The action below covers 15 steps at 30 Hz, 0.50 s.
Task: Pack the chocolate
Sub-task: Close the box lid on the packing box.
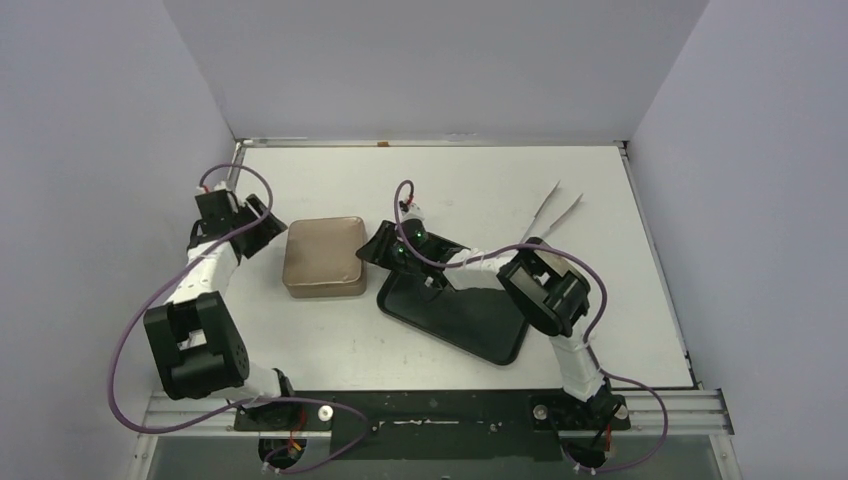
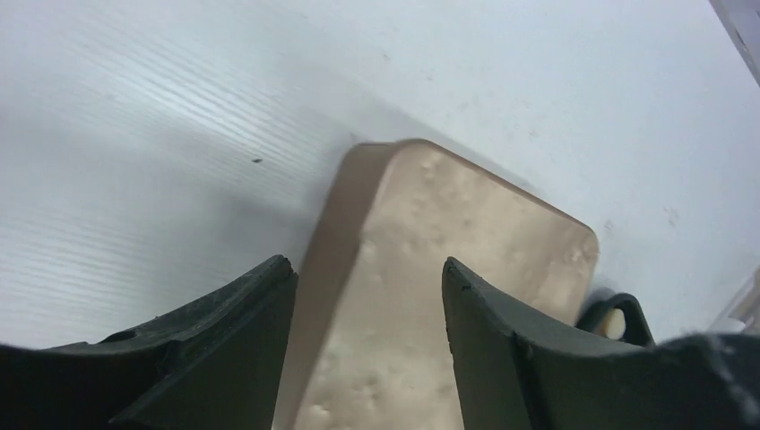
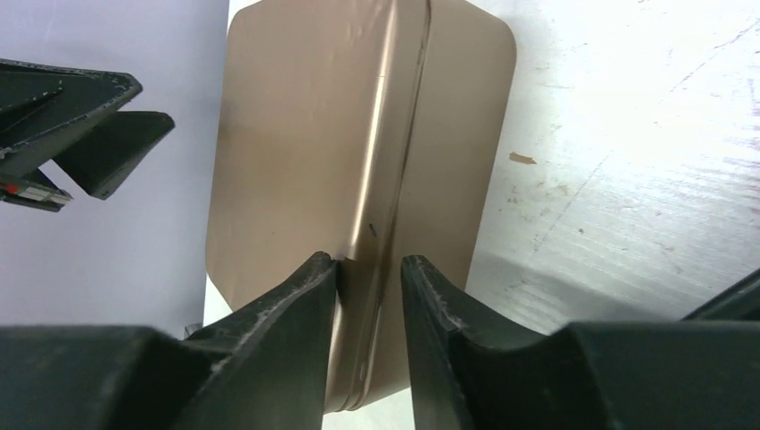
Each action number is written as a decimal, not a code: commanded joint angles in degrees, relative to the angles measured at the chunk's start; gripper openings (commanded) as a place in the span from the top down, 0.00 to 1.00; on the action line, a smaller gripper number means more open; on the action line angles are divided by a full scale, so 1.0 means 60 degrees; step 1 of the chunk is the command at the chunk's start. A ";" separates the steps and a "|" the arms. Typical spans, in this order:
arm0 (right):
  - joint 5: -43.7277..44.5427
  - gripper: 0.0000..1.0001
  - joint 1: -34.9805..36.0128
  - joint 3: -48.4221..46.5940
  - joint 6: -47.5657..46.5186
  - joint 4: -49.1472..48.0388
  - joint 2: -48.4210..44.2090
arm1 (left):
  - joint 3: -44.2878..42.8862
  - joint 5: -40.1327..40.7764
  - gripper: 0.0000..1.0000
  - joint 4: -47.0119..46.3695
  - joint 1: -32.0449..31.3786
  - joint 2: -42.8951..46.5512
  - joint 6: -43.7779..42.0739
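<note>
Gold-brown sheet metal, square with rounded corners and its flat lid seated on top, the tin sat on the white table left of centre, with an arm at either side of it. None of the chocolate showed in any view. My reading was that the pieces were already under that lid, though a small pale spot beyond the tin's far corner in the left wrist view was too blurred to name. The left gripper hung at the tin's left edge with its jaws about half spread, the tin's near corner showing through the gap and nothing held between the pads. The right gripper had its jaws drawn close together over the rim on the tin's right side. One pad looked to be touching the metal, but whether the rim was truly pinched I could not tell. A shallow black rectangular plastic tray lay just right of the tin, under the right arm, and a pair of pale metal tongs rested well apart on the far right. The risk from here lay in the lid: if the right jaws had any bite on the rim when that arm drew away, the tin could be dragged, tipped or popped open, spilling the pieces. With the left jaws loose, nothing braced the tin against such a pull.
</note>
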<state>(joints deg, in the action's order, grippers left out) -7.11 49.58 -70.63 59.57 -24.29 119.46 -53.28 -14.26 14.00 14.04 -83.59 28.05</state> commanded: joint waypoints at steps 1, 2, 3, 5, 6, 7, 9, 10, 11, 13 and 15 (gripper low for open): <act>-0.0680 0.65 -0.0329 -0.0170 -0.0444 0.1037 0.0053 | -0.0193 0.0246 0.41 0.0519 0.0462 -0.0410 -0.0872; -0.0791 0.62 -0.0338 -0.0235 -0.0417 0.0970 0.0111 | -0.0130 0.0098 0.41 0.0426 0.0458 -0.0618 -0.0873; -0.0825 0.60 -0.0339 -0.0298 -0.0401 0.0967 0.0145 | -0.0073 -0.0192 0.41 0.0339 0.0459 -0.0765 -0.0857; -0.0856 0.58 -0.0338 -0.0376 -0.0358 0.0970 0.0194 | -0.0030 -0.0620 0.41 0.0247 0.0457 -0.1024 -0.0838; -0.0906 0.57 -0.0335 -0.0427 -0.0350 0.0938 0.0232 | -0.0027 -0.0801 0.42 0.0201 0.0457 -0.1117 -0.0838; -0.0975 0.57 -0.0338 -0.0485 -0.0356 0.0919 0.0287 | -0.0032 -0.0902 0.43 0.0192 0.0457 -0.1180 -0.0849; -0.1207 0.57 -0.0373 -0.0687 -0.0387 0.0888 0.0413 | -0.0029 -0.1154 0.46 0.0058 0.0457 -0.1201 -0.0852; -0.1334 0.58 -0.0390 -0.0825 -0.0412 0.0865 0.0483 | -0.0038 -0.1272 0.47 -0.0050 0.0457 -0.1193 -0.0829; -0.1493 0.59 -0.0397 -0.0934 -0.0428 0.0800 0.0538 | -0.0059 -0.1412 0.48 -0.0065 0.0457 -0.1210 -0.0766; -0.1792 0.60 -0.0393 -0.1080 -0.0483 0.0635 0.0609 | -0.0179 -0.1709 0.51 -0.0022 0.0457 -0.1247 -0.0618; -0.1963 0.62 -0.0397 -0.1151 -0.0500 0.0438 0.0593 | -0.0230 -0.1990 0.57 -0.0025 0.0457 -0.1147 -0.0429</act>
<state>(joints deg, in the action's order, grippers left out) -15.55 47.27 -75.35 58.43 -20.51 122.19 -52.95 -20.93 15.27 16.86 -91.22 24.75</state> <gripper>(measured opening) 0.394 0.478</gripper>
